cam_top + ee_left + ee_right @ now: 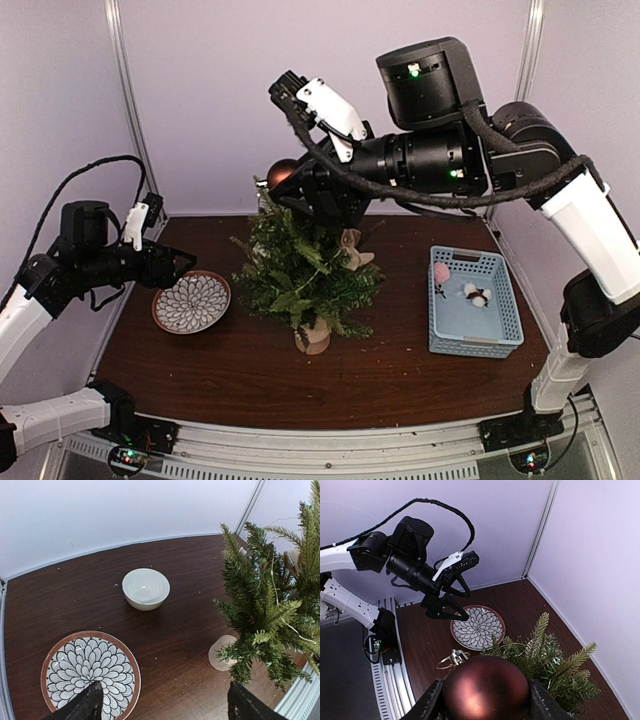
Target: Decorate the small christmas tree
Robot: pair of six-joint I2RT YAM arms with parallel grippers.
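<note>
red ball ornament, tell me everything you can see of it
The red ball ornament is a smooth, glossy dark copper-red sphere, shiny like glass or coated plastic. The right end effector clamps it from both sides, holding it in the air by the top of the small christmas tree. Whether it touches the needles cannot be told.

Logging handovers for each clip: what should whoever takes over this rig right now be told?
Right gripper: shut on a dark red ball, over the tree top.
Left gripper: open, empty, over the patterned plate.
Basket, right of the tree: a pink item and a white-and-black item inside.
Done: ball picked up. Left: hang it, then the basket's two.
</note>
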